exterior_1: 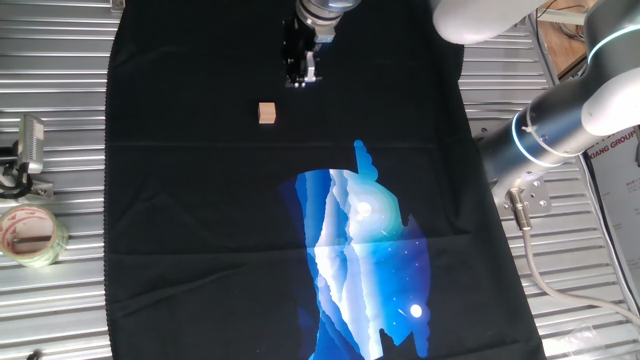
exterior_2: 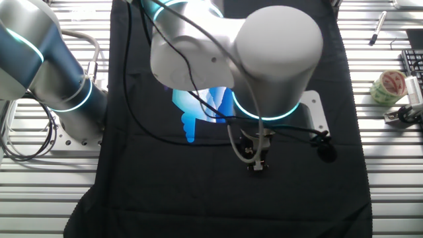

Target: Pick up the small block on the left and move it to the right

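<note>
The small block [exterior_1: 266, 113], a tiny light tan wooden cube, lies by itself on the black cloth [exterior_1: 180, 200] in the upper middle of one fixed view. My gripper [exterior_1: 300, 78] hangs above the cloth a little beyond the block and to its right, not touching it. Nothing shows between the dark fingers, and whether they stand apart is unclear. In the other fixed view the gripper [exterior_2: 258, 166] points down at the cloth below the big white arm joint [exterior_2: 274, 59]. The block is hidden there.
A roll of clear tape [exterior_1: 30, 235] and a small metal clamp [exterior_1: 30, 145] lie on the slatted metal table left of the cloth. A blue and white print [exterior_1: 365, 260] covers the cloth's middle. The arm's base [exterior_1: 560, 130] stands at the right.
</note>
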Robot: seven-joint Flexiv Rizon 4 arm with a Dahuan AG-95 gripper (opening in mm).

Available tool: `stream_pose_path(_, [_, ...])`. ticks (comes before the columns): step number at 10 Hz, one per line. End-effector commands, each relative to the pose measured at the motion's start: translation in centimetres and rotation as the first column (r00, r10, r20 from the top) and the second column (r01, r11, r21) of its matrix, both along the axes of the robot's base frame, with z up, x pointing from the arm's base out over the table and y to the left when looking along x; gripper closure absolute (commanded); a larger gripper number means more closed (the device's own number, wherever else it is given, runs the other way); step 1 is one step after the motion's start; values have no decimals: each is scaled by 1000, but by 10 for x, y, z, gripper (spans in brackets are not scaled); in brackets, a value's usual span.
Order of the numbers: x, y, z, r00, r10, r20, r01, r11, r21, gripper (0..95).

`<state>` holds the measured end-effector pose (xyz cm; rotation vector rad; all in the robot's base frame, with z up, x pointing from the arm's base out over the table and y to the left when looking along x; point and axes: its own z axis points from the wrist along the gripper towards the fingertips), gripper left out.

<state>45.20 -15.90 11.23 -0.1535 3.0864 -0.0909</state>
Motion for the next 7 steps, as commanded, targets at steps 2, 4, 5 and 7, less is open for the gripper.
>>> stream_pose_path(2, [2, 1, -2, 1000, -19, -4, 19, 1000, 18, 570])
stream_pose_path(4, [4, 1, -5, 1000, -23, 0, 23, 1000, 22, 570])
stream_pose_path(5, [6, 1, -7, 1000, -25, 0, 25, 999, 24, 570])
stream_pose_path(7, [7, 2, -10, 1000, -29, 3, 29, 999, 30, 570])
